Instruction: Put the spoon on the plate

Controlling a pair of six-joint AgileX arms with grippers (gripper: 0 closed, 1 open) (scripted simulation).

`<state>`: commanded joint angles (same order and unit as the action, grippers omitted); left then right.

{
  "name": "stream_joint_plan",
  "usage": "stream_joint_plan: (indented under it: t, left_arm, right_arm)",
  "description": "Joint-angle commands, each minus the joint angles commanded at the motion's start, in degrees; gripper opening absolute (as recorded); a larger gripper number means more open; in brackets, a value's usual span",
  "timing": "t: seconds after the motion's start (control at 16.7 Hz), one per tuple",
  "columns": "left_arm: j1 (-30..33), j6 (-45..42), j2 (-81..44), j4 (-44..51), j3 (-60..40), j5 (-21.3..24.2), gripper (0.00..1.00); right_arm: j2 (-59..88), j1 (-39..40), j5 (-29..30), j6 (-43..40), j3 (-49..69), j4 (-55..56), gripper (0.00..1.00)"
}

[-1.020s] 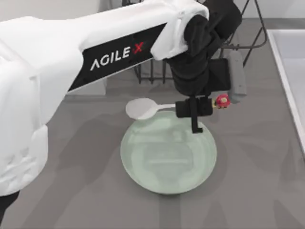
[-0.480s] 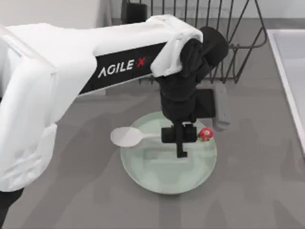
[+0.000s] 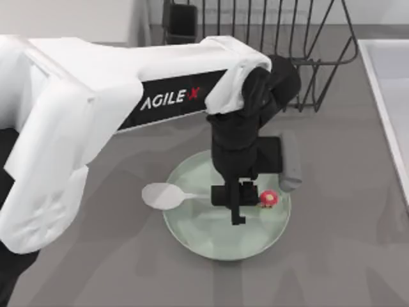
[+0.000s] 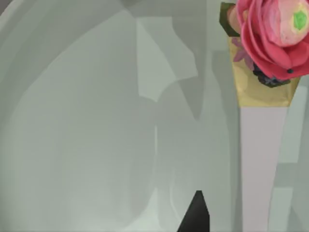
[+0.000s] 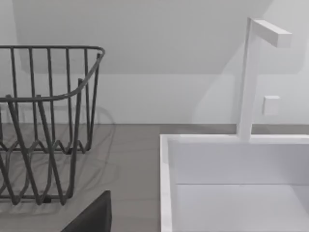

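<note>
The pale green plate lies in the middle of the table. My left gripper hangs low over it, shut on the handle of the white spoon. The spoon lies level. Its oval bowl sticks out past the plate's left rim, and its red-pink flower end is over the plate's right part. The left wrist view looks closely at the plate's surface, the spoon's handle and the flower. One dark finger of my parked right gripper shows in the right wrist view.
A dark wire dish rack stands behind the plate, close to the left arm's wrist. A white sink basin runs along the table's right side, with a white faucet at its back. Bare grey table surrounds the plate.
My left gripper has carried the spoon from the plate's far rim toward the front and downward, to above the plate's middle. The spoon's bowl has shifted left.
</note>
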<state>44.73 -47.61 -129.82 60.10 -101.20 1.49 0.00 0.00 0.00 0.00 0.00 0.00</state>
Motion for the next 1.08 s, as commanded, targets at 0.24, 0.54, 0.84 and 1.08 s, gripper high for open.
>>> stream_joint_plan:
  t: [0.24, 0.54, 0.84, 1.08]
  left_arm:
    - [0.0, 0.0, 0.0, 0.0, 0.0, 0.0, 0.38]
    - [0.0, 0.0, 0.0, 0.0, 0.0, 0.0, 0.75]
    - [0.0, 0.0, 0.0, 0.0, 0.0, 0.0, 1.00]
    - [0.0, 0.0, 0.0, 0.0, 0.0, 0.0, 1.00]
  right_arm:
    - [0.0, 0.0, 0.0, 0.0, 0.0, 0.0, 1.00]
    - [0.0, 0.0, 0.0, 0.0, 0.0, 0.0, 1.00]
    - [0.0, 0.0, 0.0, 0.0, 0.0, 0.0, 1.00]
    - [0.0, 0.0, 0.0, 0.0, 0.0, 0.0, 1.00]
